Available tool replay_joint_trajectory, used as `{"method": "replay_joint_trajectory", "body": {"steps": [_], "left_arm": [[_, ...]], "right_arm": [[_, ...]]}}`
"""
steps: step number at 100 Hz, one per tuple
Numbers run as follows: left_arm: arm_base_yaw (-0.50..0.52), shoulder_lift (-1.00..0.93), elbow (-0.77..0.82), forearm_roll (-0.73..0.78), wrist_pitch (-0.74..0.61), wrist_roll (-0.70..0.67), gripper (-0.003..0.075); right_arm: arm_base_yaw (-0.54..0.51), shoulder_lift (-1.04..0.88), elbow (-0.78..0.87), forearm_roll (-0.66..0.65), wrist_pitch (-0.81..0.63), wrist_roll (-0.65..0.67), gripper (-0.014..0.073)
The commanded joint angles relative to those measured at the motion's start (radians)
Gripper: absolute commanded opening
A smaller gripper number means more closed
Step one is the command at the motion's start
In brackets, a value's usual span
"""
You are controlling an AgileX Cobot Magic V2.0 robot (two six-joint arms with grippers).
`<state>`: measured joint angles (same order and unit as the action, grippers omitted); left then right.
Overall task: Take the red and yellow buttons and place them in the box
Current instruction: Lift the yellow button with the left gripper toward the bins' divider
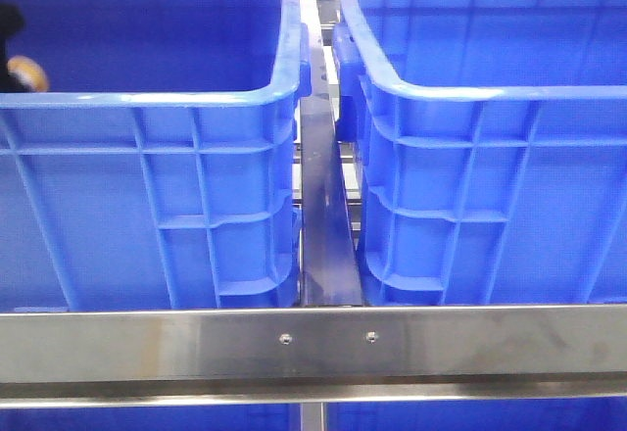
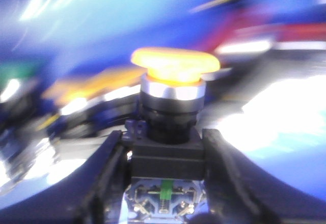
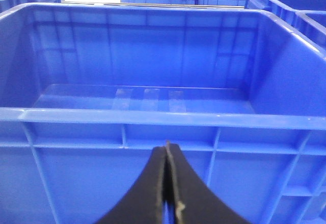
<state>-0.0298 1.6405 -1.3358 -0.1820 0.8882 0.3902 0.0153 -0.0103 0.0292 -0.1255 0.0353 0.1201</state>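
Gripping the yellow button (image 2: 173, 68) by its black base, the left claw (image 2: 165, 147) sits inside the left crate (image 1: 147, 98), near the tabletop's left edge. The right claw (image 3: 167, 183) is closed and empty, facing the right-hand box (image 3: 153, 117). Motion blur suggests fast travel, so the top-heavy button could twist loose before reaching the box.

Even, bright indoor light fills the front view, sharp except for the blurred left claw and button, with soft sheen on the steel rail (image 1: 313, 343). The left wrist view is heavily motion-blurred, its background streaked with white glare; only the yellow button (image 2: 174, 65) reads clearly. The right wrist view is crisp, overexposed white at its far edge.
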Motion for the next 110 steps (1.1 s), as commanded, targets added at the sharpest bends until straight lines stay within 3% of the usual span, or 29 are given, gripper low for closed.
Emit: {"method": "replay_joint_trajectory", "body": {"steps": [1,10,37,83,110], "left_arm": [[-0.008,-0.080,-0.026,-0.154,0.000,0.182,0.0101],[-0.008,-0.102,-0.026,-0.302,0.081,0.357,0.0102],[-0.018,-0.112,-0.026,-0.786,0.381,0.694,0.0101],[-0.302,-0.112,-0.030,-0.802,0.381,0.696,0.0101],[-0.376,-0.112,-0.030,-0.802,0.381,0.696,0.0101]], "right_arm": [[0.001,-0.024,-0.017,-0.009,-0.078,-0.010,-0.0064],[0.001,-0.024,-0.017,-0.009,-0.078,-0.010,-0.0064],[0.001,-0.024,-0.017,-0.009,-0.078,-0.010,-0.0064],[0.001,-0.024,-0.017,-0.009,-0.078,-0.010,-0.0064],[-0.001,-0.023,-0.017,-0.014,-0.087,-0.011,-0.0064]]}}
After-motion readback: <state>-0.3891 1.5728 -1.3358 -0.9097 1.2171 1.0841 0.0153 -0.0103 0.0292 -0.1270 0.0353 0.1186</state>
